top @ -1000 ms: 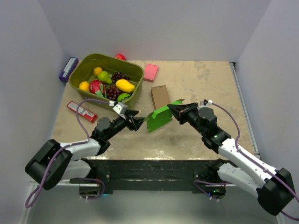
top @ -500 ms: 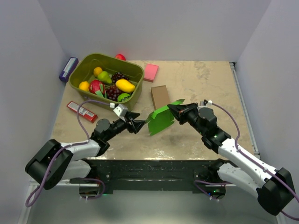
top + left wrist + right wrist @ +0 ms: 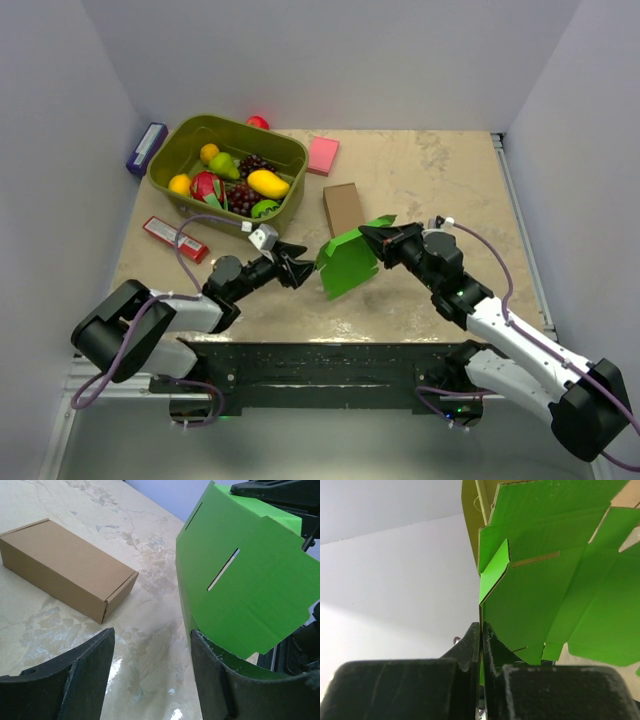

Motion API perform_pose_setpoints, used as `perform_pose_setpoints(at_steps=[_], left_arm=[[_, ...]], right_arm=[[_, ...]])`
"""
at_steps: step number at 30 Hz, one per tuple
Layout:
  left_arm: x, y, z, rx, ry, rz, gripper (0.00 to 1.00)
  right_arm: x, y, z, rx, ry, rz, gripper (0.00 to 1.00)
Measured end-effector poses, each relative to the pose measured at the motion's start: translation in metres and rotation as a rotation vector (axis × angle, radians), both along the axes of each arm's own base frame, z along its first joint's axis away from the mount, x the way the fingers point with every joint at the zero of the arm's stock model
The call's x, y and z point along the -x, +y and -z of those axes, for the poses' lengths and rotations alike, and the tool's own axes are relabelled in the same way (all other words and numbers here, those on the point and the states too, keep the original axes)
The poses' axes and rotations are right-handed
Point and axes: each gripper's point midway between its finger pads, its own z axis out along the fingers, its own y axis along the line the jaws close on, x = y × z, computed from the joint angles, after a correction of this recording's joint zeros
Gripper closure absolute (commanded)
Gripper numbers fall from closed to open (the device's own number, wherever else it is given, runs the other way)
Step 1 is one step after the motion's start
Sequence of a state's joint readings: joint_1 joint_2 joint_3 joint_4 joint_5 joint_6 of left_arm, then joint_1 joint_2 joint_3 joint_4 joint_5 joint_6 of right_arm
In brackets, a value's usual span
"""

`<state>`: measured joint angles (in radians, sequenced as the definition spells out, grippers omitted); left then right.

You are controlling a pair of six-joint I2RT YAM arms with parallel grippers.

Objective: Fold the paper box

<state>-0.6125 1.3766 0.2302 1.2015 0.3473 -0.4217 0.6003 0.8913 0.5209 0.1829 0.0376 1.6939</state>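
Observation:
The paper box [image 3: 348, 262] is a bright green die-cut card blank with slots and flaps, held tilted above the table. My right gripper [image 3: 368, 234] is shut on its upper right edge; the right wrist view shows the card [image 3: 540, 595] pinched between the closed fingers. My left gripper [image 3: 300, 268] is open just left of the card, jaws spread. In the left wrist view the card [image 3: 245, 580] stands against the outer side of the right finger [image 3: 220, 680], and bare table lies between the jaws.
A brown cardboard box [image 3: 342, 207] lies behind the card, also in the left wrist view [image 3: 65, 575]. An olive bin [image 3: 180, 146] of toy fruit sits at back left, a pink pad [image 3: 322, 155] beside it, a red packet [image 3: 173, 238] at left, a purple item [image 3: 146, 147] by the wall.
My left gripper has moved right toward the card. The green card has shifted slightly right and tilted more upright in my right gripper.

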Motion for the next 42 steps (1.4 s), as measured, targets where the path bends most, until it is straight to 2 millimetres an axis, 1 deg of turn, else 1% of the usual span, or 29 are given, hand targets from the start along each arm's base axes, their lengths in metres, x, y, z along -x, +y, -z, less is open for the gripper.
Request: perform_pose_setpoints(at_steps=[8,11,12,15,17,19,21,23,26,29,33,35,37,39,42], left_arm=[[0.012,-0.016,0.008,-0.001,0.024,0.045,0.34],[0.012,-0.019,0.01,-0.002,0.032,0.039,0.27],[0.011,-0.018,0.011,-0.004,0.037,0.024,0.25],[0.005,-0.012,0.017,-0.026,0.065,-0.024,0.24],[0.001,-0.005,0.017,-0.035,0.078,-0.064,0.24],[0.003,0.002,0.016,-0.031,0.085,-0.095,0.25],[0.008,0.01,0.019,-0.026,0.102,-0.115,0.25],[0.016,0.013,0.026,-0.031,0.131,-0.127,0.25],[0.033,0.003,0.038,-0.051,0.178,-0.107,0.25],[0.044,-0.006,0.05,-0.066,0.223,-0.104,0.25],[0.036,0.0,0.074,-0.095,0.298,-0.189,0.26],[0.031,-0.002,0.082,-0.097,0.336,-0.216,0.26],[0.026,-0.008,0.085,-0.086,0.361,-0.229,0.26],[0.019,-0.015,0.085,-0.058,0.385,-0.244,0.25],[0.008,-0.021,0.087,-0.045,0.402,-0.282,0.24]], right_arm=[[-0.001,0.0,0.012,0.001,0.026,0.007,1.0],[-0.003,-0.002,0.016,0.008,0.03,0.018,1.0],[-0.003,-0.003,0.017,0.017,0.031,0.027,1.0],[-0.006,-0.008,0.023,0.042,0.037,0.058,1.0],[-0.007,-0.014,0.03,0.059,0.044,0.087,1.0],[-0.008,-0.019,0.039,0.076,0.054,0.111,1.0],[-0.009,-0.023,0.054,0.092,0.072,0.13,1.0],[-0.01,-0.024,0.069,0.111,0.101,0.137,1.0],[-0.013,-0.024,0.085,0.137,0.134,0.149,1.0],[-0.015,-0.025,0.088,0.14,0.141,0.16,1.0],[-0.018,-0.028,0.085,0.131,0.13,0.185,1.0],[-0.021,-0.031,0.086,0.13,0.131,0.207,1.0],[-0.022,-0.033,0.087,0.131,0.135,0.223,1.0],[-0.024,-0.034,0.091,0.137,0.146,0.239,1.0],[-0.026,-0.035,0.1,0.151,0.166,0.245,1.0]])
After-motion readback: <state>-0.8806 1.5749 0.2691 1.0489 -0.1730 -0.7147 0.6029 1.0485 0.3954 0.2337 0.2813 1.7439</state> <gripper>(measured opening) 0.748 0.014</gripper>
